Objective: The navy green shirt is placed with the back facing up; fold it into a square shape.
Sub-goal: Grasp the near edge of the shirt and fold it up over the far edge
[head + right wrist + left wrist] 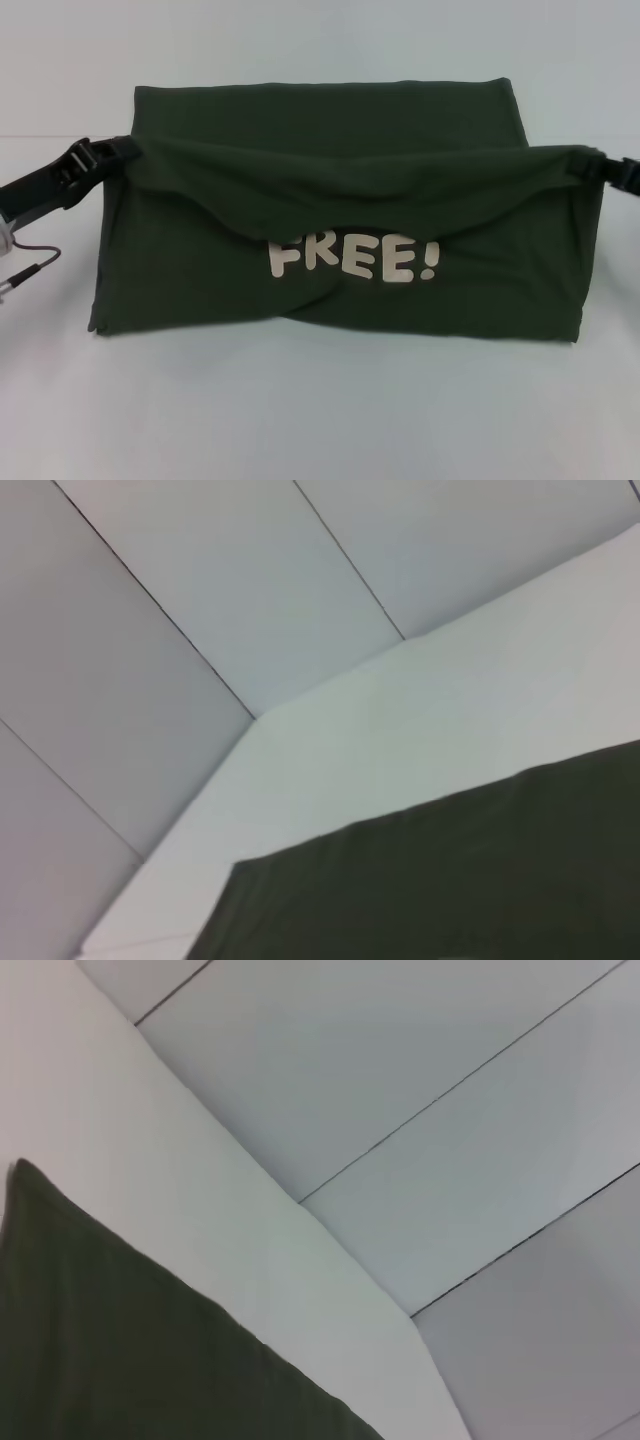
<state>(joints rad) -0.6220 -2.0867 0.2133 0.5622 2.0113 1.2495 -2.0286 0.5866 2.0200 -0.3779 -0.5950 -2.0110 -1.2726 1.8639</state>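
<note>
Both grippers, L & R, clamped on shirt edge.

The navy green shirt is soft, matt cloth that sags in loose folds; its pale lettering looks like a flat, smooth print. The surface under it is white, smooth and matt. The left gripper and right gripper look like black plastic with a faint sheen. Beyond the surface, the grey wall is smooth, with thin dark seams.
</note>
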